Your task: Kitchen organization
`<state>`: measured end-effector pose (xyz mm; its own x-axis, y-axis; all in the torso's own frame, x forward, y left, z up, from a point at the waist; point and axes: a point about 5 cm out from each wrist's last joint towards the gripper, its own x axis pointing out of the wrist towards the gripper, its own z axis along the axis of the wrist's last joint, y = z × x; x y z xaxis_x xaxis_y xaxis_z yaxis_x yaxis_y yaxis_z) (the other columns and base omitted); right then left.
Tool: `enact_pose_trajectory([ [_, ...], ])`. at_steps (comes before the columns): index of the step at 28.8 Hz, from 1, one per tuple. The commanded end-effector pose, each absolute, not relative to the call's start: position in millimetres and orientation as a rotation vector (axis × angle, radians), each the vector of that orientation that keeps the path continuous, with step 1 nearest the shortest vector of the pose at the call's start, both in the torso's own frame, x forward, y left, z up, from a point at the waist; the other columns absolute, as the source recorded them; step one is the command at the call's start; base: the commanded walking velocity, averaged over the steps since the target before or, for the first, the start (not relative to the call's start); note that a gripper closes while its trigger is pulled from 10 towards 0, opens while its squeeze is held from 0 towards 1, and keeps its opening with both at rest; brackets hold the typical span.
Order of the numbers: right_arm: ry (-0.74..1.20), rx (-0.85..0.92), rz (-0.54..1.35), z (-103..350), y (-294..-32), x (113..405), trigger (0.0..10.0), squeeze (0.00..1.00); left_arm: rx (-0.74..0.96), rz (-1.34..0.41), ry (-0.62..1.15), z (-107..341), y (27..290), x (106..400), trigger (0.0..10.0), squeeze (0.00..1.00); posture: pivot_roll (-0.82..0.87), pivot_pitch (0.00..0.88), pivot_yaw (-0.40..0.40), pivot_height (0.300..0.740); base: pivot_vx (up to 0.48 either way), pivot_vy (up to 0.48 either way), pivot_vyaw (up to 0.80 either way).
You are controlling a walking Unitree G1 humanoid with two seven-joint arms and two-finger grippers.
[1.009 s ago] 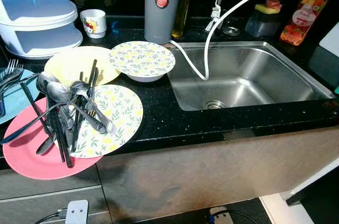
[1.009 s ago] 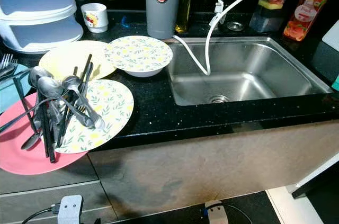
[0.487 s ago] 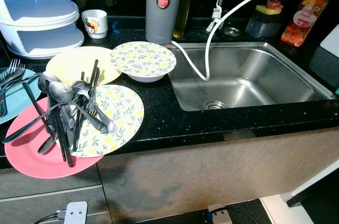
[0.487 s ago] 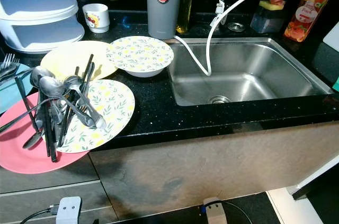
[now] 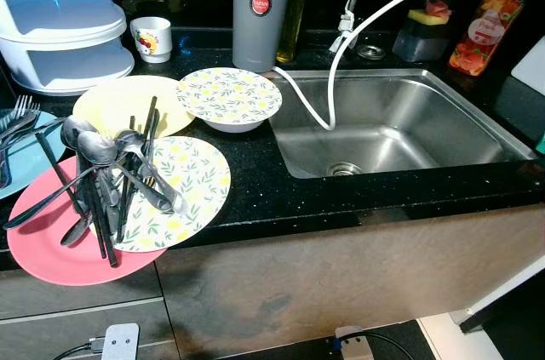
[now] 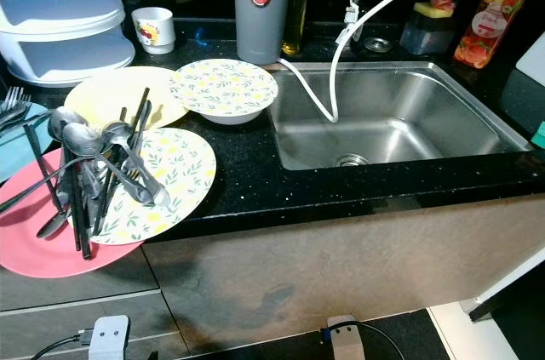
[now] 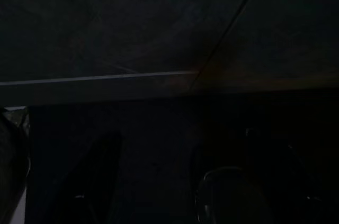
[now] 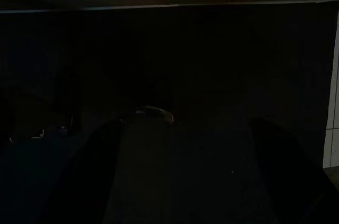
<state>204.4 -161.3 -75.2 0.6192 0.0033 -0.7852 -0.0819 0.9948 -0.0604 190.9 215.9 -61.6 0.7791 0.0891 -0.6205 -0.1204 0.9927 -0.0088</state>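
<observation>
Holding steady — cutlery point(image 5: 106, 185) unmoved on plates point(image 5: 183, 190).

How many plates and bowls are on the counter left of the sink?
5: pink plate, leaf-print plate overlapping it, yellow plate behind, leaf-print bowl by the sink, blue plate at the left edge.

1. A home kitchen: a black speckled counter point(image 5: 281, 198) holds a steel sink point(image 5: 400, 126) with a white hose point(image 5: 341, 54).
2. Plates point(image 5: 183, 190), a bowl point(image 5: 230, 98) and piled cutlery point(image 5: 106, 181) lie beside the sink.
3. A soap bottle point(image 5: 488, 24), sponge point(image 5: 428, 13), mug point(image 5: 153, 38) and stacked food containers point(image 5: 60, 24) stand at the back.
</observation>
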Motion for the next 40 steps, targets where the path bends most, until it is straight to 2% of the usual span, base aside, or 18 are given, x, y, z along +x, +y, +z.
enact_pose_trajectory([
  [1, 0.924, -0.090, 0.034, -78.7, -164.6, 197.7, 10.0, 0.00, -0.041, 0.102, 0.686, -63.9, 219.3, 186.0, 10.0, 0.00, 0.07, 0.112, -0.055, 0.740, 0.000, 0.000, 0.00],
  [16, 0.927, -0.084, 0.071, -79.9, -163.2, 195.2, 10.0, 0.00, -0.031, 0.061, 0.692, -65.5, 215.9, 183.7, 10.0, 0.00, 0.07, 0.095, -0.053, 0.740, 0.000, 0.000, 0.00],
  [20, 0.914, -0.111, 0.096, -78.6, -159.5, 197.8, 10.0, 0.00, 0.044, 0.067, 0.689, -64.4, 219.8, 183.9, 10.0, 0.00, 0.07, 0.089, -0.054, 0.740, 0.000, 0.000, 0.00],
  [30, 0.907, -0.132, 0.120, -78.4, -157.9, 197.8, 10.0, 0.00, -0.017, 0.077, 0.682, -64.4, 216.3, 185.3, 10.0, 0.00, 0.07, 0.093, -0.054, 0.740, 0.000, 0.000, 0.00],
  [40, 0.914, -0.149, 0.134, -80.4, -157.6, 193.7, 10.0, 0.00, 0.023, 0.059, 0.678, -63.6, 215.6, 186.8, 10.0, 0.00, 0.08, 0.099, -0.048, 0.740, 0.000, 0.000, 0.00],
])
